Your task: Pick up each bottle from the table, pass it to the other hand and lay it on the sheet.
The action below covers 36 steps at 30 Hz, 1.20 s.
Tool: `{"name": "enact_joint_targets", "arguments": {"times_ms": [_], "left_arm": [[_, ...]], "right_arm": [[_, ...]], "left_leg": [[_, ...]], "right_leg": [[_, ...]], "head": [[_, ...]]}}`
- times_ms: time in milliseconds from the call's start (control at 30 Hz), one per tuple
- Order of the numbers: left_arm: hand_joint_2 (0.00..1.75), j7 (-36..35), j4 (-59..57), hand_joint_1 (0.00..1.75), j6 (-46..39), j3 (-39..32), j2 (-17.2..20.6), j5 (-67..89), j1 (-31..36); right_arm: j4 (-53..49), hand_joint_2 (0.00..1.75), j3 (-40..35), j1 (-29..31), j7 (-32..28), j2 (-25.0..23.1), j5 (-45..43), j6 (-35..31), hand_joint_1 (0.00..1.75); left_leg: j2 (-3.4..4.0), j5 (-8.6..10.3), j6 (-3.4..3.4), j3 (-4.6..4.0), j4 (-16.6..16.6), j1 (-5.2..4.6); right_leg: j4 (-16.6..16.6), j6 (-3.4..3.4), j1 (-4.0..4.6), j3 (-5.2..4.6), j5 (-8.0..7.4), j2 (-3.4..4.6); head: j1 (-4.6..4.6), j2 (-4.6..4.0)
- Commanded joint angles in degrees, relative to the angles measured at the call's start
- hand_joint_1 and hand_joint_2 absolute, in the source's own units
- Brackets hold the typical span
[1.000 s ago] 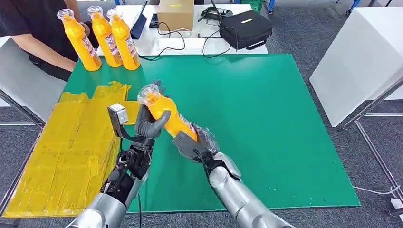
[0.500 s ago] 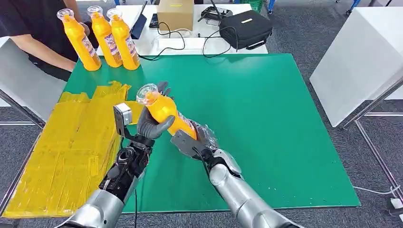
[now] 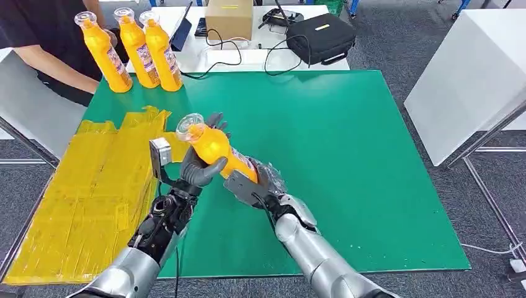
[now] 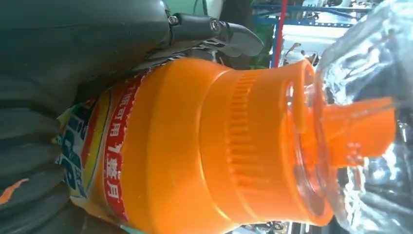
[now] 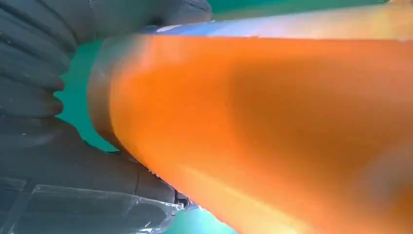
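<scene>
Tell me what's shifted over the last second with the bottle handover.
Left hand has slid slightly right and down along the orange bottle, closing around its upper body. Right hand keeps holding the base; neither has let go. The three bottles at the back and the yellow sheet stayed put.

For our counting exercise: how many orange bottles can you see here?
4. Three orange bottles stand at the green table's far-left corner; one bottle is held between both robot hands.
</scene>
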<state>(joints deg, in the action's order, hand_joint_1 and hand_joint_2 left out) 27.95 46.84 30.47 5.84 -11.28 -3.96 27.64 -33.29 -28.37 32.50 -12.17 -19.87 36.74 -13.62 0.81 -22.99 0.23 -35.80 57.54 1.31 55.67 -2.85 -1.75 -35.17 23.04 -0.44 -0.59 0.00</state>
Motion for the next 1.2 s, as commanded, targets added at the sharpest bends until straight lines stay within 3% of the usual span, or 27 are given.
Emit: {"name": "enact_joint_targets", "arguments": {"times_ms": [33,533,633,667,700,767,800,900,933,967,1067,1200], "left_arm": [[1.75,-0.1,-4.2,1.75,0.2,3.7,0.0,-0.9,1.8],[1.75,0.3,-1.0,1.75,-1.7,2.3,0.3,-1.3,-0.1],[1.75,2.9,2.7,1.75,-12.3,1.5,1.1,5.7,-1.4],[1.75,3.9,6.5,1.75,-19.4,0.3,1.3,10.7,-2.9],[1.75,3.3,9.5,1.75,-21.0,-0.9,1.4,12.4,-4.2],[1.75,1.9,12.2,1.75,-19.6,-2.1,1.5,13.0,-5.3],[1.75,1.8,12.4,1.75,-20.0,-2.5,1.4,13.4,-5.5],[1.75,3.1,17.4,1.75,-31.1,-5.9,2.5,21.8,-8.2],[1.75,4.0,22.2,1.75,-41.8,-7.8,2.3,30.5,-10.6],[1.75,4.1,26.4,1.75,-46.9,-8.9,2.2,35.0,-12.5],[1.75,2.2,40.0,1.75,-61.7,-10.5,3.1,49.6,-21.7],[1.75,1.9,44.9,1.75,-67.6,-11.0,3.7,54.4,-27.7]], "right_arm": [[4.0,1.75,-8.2,4.7,0.0,-0.1,-2.6,1.2,1.75],[5.4,1.75,-10.3,4.9,0.2,-0.1,-4.5,-0.1,1.75],[5.7,1.75,-7.2,4.4,-0.9,-0.1,-1.5,-2.6,1.75],[3.6,1.75,-3.0,3.3,-2.2,0.3,0.0,-2.7,0.91],[1.2,1.75,-0.6,2.6,-2.0,1.2,1.1,-1.3,0.00],[-1.7,1.75,1.9,1.7,-1.6,1.8,3.4,1.0,0.00],[-2.1,0.00,2.5,1.5,-1.1,1.7,4.4,0.9,0.00],[-13.5,0.00,8.6,-2.3,-2.9,3.9,5.6,2.8,0.00],[-20.3,0.00,9.8,-4.4,-1.3,6.0,8.1,5.4,0.00],[-25.3,0.00,11.2,-6.0,-0.8,7.4,8.5,7.4,0.00],[-41.0,0.00,18.1,-9.5,-4.4,12.1,2.1,14.6,0.00],[-46.5,0.00,23.0,-10.4,-5.5,13.8,-1.0,19.0,0.00]], "left_leg": [[-0.04,-0.13,0.07,0.17,0.1,-0.01],[-0.03,-0.15,0.08,0.20,0.1,0.01],[-0.01,-0.05,0.04,0.07,0.0,0.00],[-0.04,-0.16,0.07,0.25,0.0,0.03],[-0.01,-0.12,0.05,0.16,0.0,0.02],[-0.01,-0.12,0.06,0.11,0.0,0.04],[-0.04,-0.19,0.08,0.21,0.1,0.05],[-0.02,-0.13,0.05,0.19,0.0,0.04],[-0.09,-0.05,0.04,0.05,0.0,0.04],[-0.14,-0.07,0.05,0.06,0.0,0.07],[-0.03,-0.15,0.10,0.05,0.1,0.05],[-0.10,-0.16,0.10,0.02,0.0,-0.03]], "right_leg": [[0.1,0.18,0.02,0.17,0.13,0.03],[0.1,0.20,0.04,0.21,0.14,0.05],[0.0,0.11,0.02,0.08,0.04,0.03],[0.0,0.23,0.06,0.26,0.15,0.05],[0.0,0.17,0.04,0.16,0.10,0.06],[0.0,0.16,0.07,0.14,0.09,0.06],[0.0,0.22,0.08,0.25,0.16,0.05],[0.0,0.20,0.06,0.21,0.11,0.05],[0.0,0.13,0.06,0.08,0.06,-0.05],[0.0,0.15,0.09,0.12,0.08,-0.09],[0.0,0.14,0.07,0.10,0.10,0.00],[0.0,0.10,-0.02,0.09,0.15,-0.09]], "head": [[0.00,0.00],[0.00,0.00],[0.00,0.00],[0.00,0.00],[-0.02,0.00],[-0.02,0.00],[0.00,0.00],[-0.09,0.00],[0.00,0.00],[0.00,0.00],[-0.02,0.00],[0.00,0.00]]}}
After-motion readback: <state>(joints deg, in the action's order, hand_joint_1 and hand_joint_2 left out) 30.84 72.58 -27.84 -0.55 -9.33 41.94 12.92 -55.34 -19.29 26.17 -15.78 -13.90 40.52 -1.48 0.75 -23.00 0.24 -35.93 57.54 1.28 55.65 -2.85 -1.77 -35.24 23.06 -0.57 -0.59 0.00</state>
